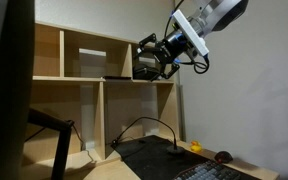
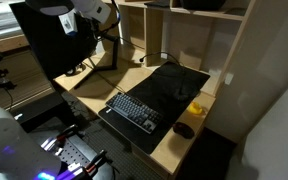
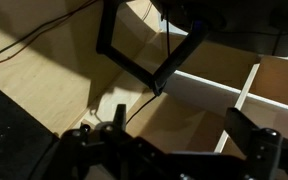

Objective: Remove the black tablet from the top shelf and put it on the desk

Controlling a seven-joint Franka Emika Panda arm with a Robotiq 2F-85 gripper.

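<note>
The black tablet [image 1: 116, 77] lies flat as a dark sliver on the floor of a middle compartment of the top shelf [image 1: 84, 50]. My gripper [image 1: 164, 60] hangs in front of the compartment to its right, well away from a chunky black box [image 1: 142, 62]. In the wrist view the gripper [image 3: 169, 150] is open, its dark fingers wide apart with nothing between them, above the pale desk [image 3: 44, 80] and the shelf dividers. The desk also shows in an exterior view [image 2: 94, 85].
A black desk mat [image 2: 174, 85] with a keyboard [image 2: 134, 110] lies on the desk, with a yellow object [image 2: 196, 107] and a mouse [image 2: 184, 130] beside it. A monitor [image 2: 49, 40] stands on an angular black stand [image 3: 144, 50]. Cables run over the desk.
</note>
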